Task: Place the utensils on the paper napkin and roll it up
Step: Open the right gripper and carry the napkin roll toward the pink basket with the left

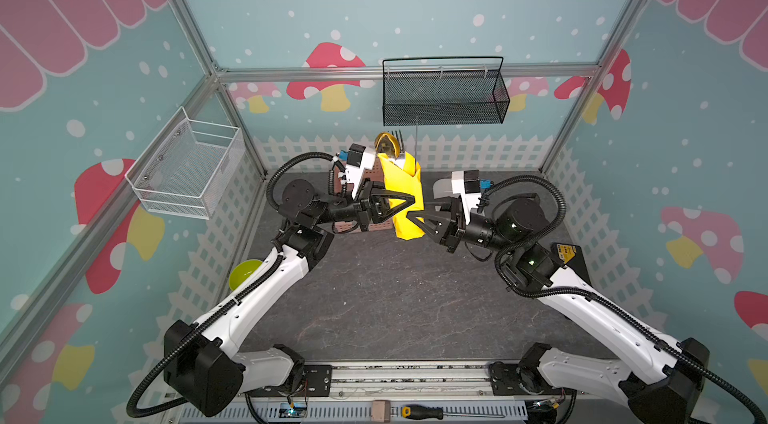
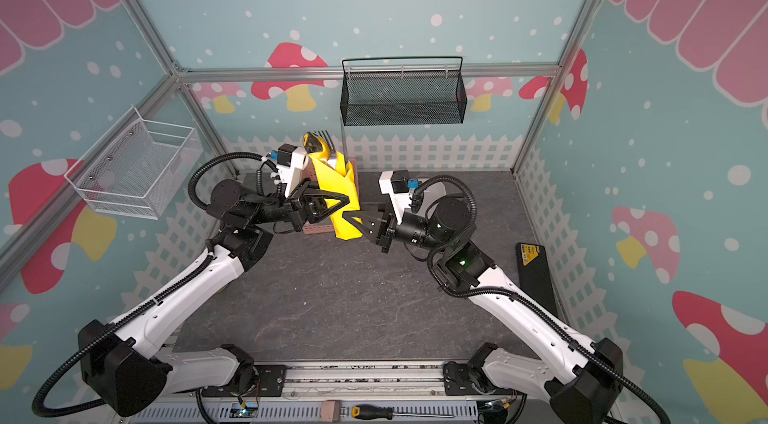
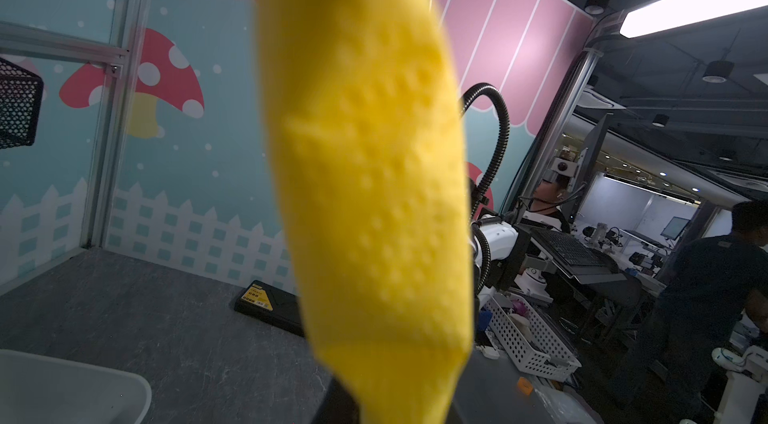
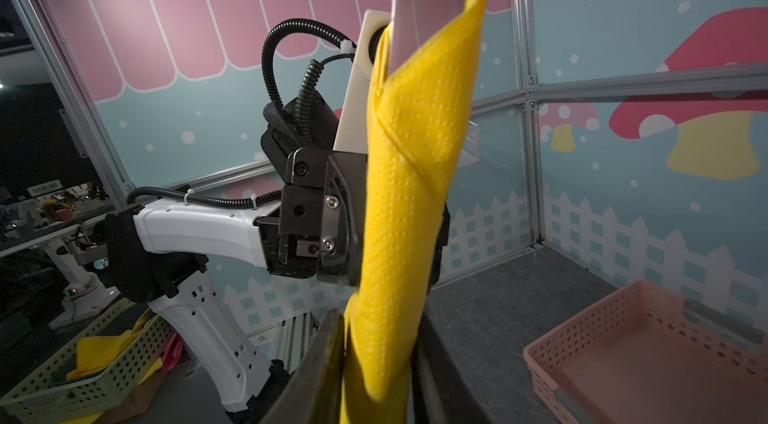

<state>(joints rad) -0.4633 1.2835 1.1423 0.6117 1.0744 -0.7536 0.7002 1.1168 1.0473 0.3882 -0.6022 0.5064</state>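
White wire basket (image 1: 187, 168) is being shown hung on the left wall. Green bowl (image 1: 245, 272) is being half hidden by the left arm at the left edge of the table (image 1: 395, 309).

Left gripper (image 1: 405, 201) is being held up over the back half of the table. Its jaws are being pressed closed across the paper napkin (image 1: 405, 176) at about mid-height, and the clamp is being shown in the top external views. Pink basket (image 1: 380, 227) is being mostly covered by this gripper and sits just behind the roll.

The paper napkin (image 2: 332, 176) is being held as a wound tube, near upright and slightly tilted, clear of the table. It is being shown close and blurred in the left wrist view (image 3: 365, 193), and its spiral overlap is being shown in the right wrist view (image 4: 407, 214).

The utensils (image 1: 392, 143) are being carried inside the roll. Only the silver ends, a spoon bowl and fork tines (image 2: 330, 137), are being left sticking out of the top. The handles are being hidden by paper.

Black mesh basket (image 1: 444, 97) is being shown on the back wall above the roll. A screwdriver (image 1: 424, 412) is being shown on the front rail.

Right gripper (image 1: 417, 212) is being held at the roll's lower end, one finger on each side, jaws partly apart. Whether the paper is being squeezed cannot be told.

Black case (image 1: 571, 260) is being shown flat by the right wall.
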